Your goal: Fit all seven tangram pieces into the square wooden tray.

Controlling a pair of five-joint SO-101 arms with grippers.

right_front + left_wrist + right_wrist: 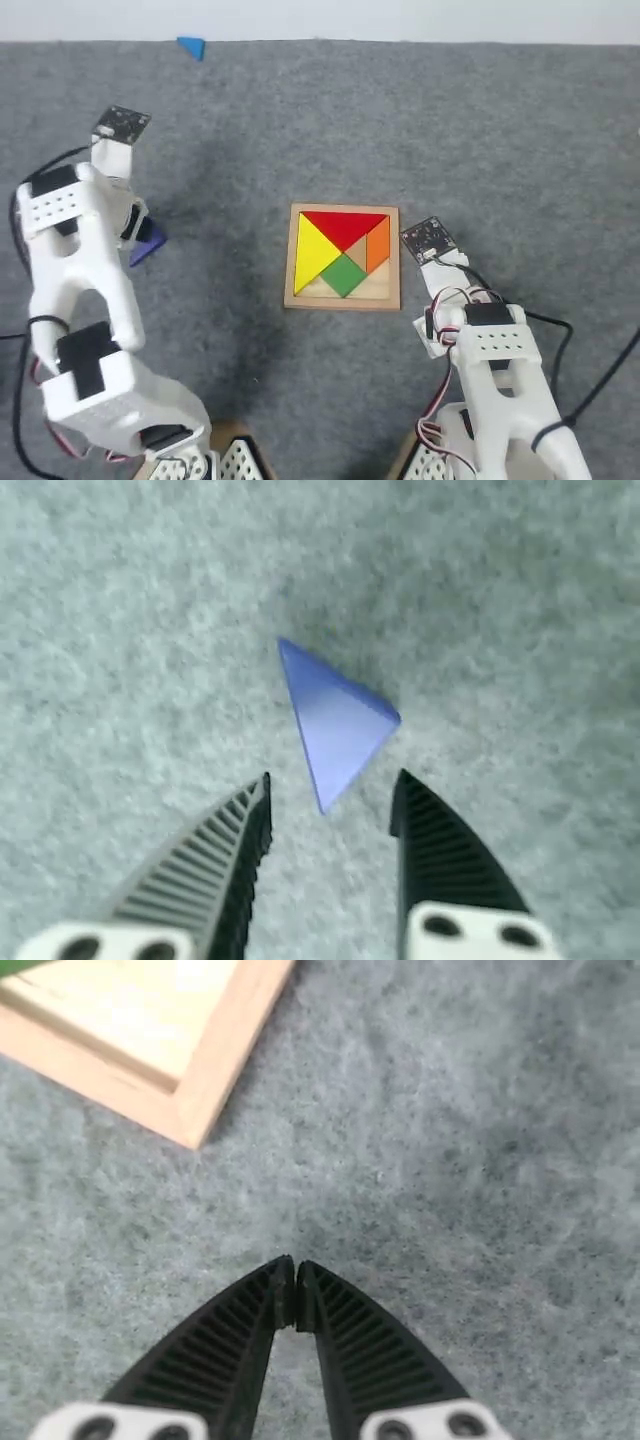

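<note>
Blue triangle (335,723), grey carpet (500,130), pale wooden tray (340,303)

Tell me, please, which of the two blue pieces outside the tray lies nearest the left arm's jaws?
The darker blue triangle, just ahead of the open left jaws; the lighter blue piece lies far off at the carpet's far edge.

No readable text or signs.

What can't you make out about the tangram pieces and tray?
High view: the blue triangle is mostly hidden behind the left arm.
High view: the small blue piece at the far edge of the mat is too small to tell its shape.
Right wrist view: the wooden tray is cut off by the picture's edge.
</note>
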